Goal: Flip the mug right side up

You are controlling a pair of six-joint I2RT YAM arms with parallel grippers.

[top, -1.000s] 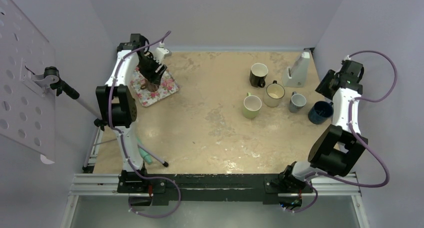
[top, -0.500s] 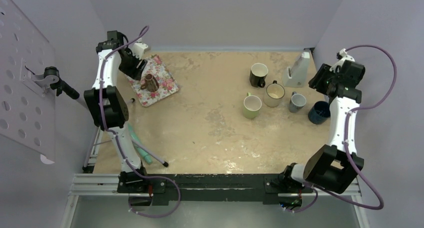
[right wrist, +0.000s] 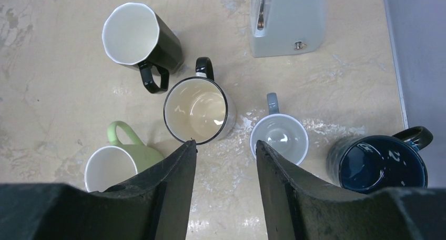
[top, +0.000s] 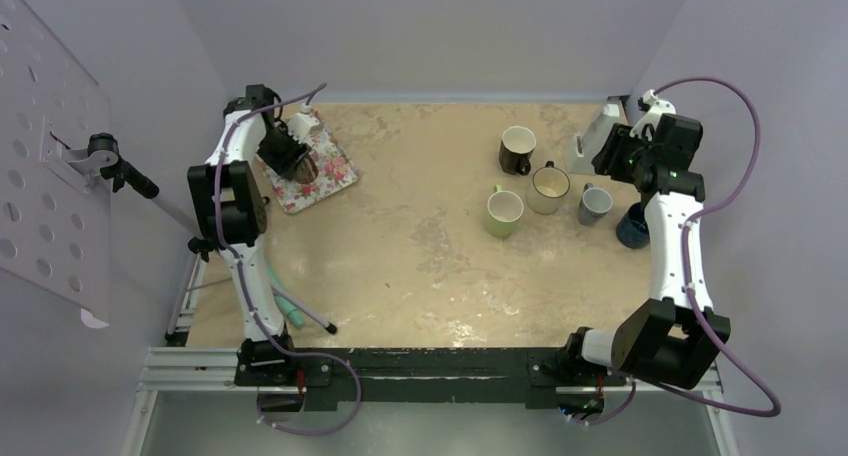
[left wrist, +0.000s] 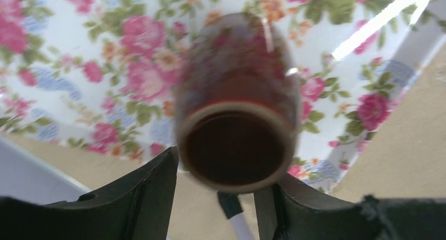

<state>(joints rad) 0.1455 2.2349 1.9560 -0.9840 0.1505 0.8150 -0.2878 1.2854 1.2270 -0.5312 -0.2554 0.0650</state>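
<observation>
At the far left corner of the tan surface (top: 420, 266) lies a floral mat (top: 338, 172), and the brown mug (left wrist: 236, 119) sits on it. The left fingers (left wrist: 152, 198) hang over the mat, spread apart, with the mug just beyond their tips rather than clamped between them. In the left wrist view the end of the mug that faces the camera shows a pale ring around a dark brown round. It is too blurred to tell whether that is the mouth or the base. Well apart from the mat, towards the far right corner, five other mugs stand mouth up in a loose cluster. They are a black mug with a white inside (right wrist: 139, 40), a green mug (right wrist: 113, 166) nearer the arms, a cream mug with a dark rim (right wrist: 197, 111), a small grey mug (right wrist: 279, 137) and a dark blue mug (right wrist: 378, 163) by the right edge. A grey wedge-shaped stand (right wrist: 286, 21) sits at the far edge behind them. The right fingers (right wrist: 168, 187) hover above this cluster, parted and holding nothing, with the cream and grey mugs showing in the gap.
</observation>
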